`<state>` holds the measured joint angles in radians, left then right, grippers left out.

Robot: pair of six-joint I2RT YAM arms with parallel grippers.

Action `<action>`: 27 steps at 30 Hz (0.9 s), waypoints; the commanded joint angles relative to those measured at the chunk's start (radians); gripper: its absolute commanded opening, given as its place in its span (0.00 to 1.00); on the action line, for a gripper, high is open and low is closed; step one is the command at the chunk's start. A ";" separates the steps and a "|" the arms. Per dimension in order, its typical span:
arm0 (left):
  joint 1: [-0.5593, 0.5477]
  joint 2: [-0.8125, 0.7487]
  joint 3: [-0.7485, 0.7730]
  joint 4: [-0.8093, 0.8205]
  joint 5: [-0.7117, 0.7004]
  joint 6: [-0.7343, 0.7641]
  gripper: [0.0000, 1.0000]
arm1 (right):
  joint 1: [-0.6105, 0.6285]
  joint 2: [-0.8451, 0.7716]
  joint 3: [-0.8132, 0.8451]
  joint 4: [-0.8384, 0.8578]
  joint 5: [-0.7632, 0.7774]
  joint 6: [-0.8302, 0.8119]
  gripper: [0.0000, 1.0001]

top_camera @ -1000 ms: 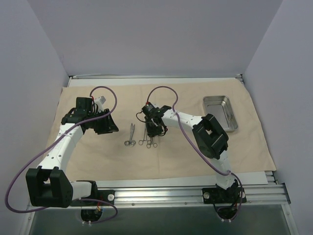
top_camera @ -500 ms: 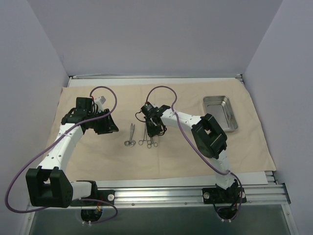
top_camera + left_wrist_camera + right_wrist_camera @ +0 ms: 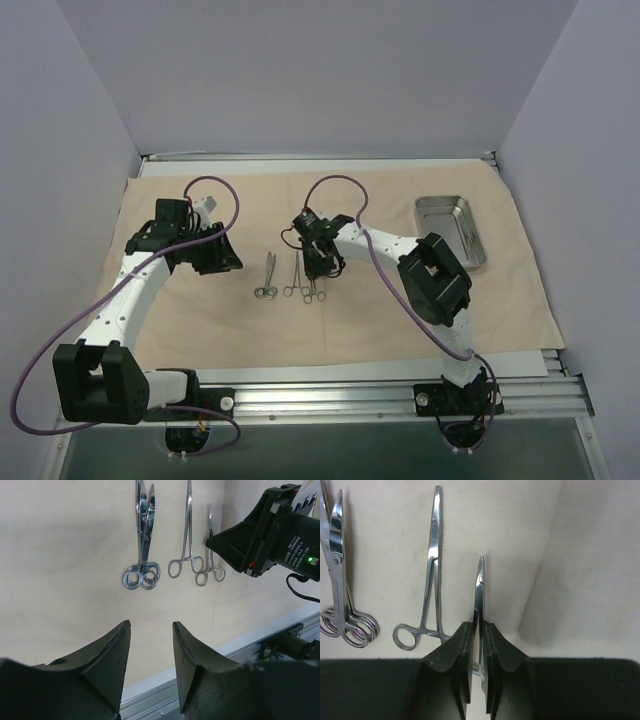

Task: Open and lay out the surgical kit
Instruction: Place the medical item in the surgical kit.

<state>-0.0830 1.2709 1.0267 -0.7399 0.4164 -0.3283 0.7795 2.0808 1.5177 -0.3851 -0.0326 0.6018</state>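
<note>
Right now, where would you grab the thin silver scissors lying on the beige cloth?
The thin silver scissors lie flat on the beige cloth, so probably come straight down and close the fingers across the narrow shanks between pivot and rings. The left gripper is open and free.

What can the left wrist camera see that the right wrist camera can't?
Only the left wrist view shows the open left gripper, the right arm's black wrist box with a green light, and the metal rail at the table's edge. Only the right wrist view shows, right up close, the right gripper closed on the short forceps. Both show the scissors, the long forceps, that short forceps and the beige cloth.
</note>
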 commanded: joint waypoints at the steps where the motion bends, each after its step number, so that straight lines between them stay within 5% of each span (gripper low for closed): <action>1: 0.008 -0.008 0.003 0.031 0.012 0.015 0.48 | -0.023 -0.079 -0.017 -0.005 0.030 0.015 0.00; 27: 0.017 0.025 0.013 0.031 0.005 0.020 0.48 | -0.086 -0.053 -0.079 0.046 -0.004 -0.020 0.00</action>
<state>-0.0723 1.2942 1.0267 -0.7399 0.4160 -0.3279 0.6949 2.0575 1.4643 -0.3237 -0.0334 0.5930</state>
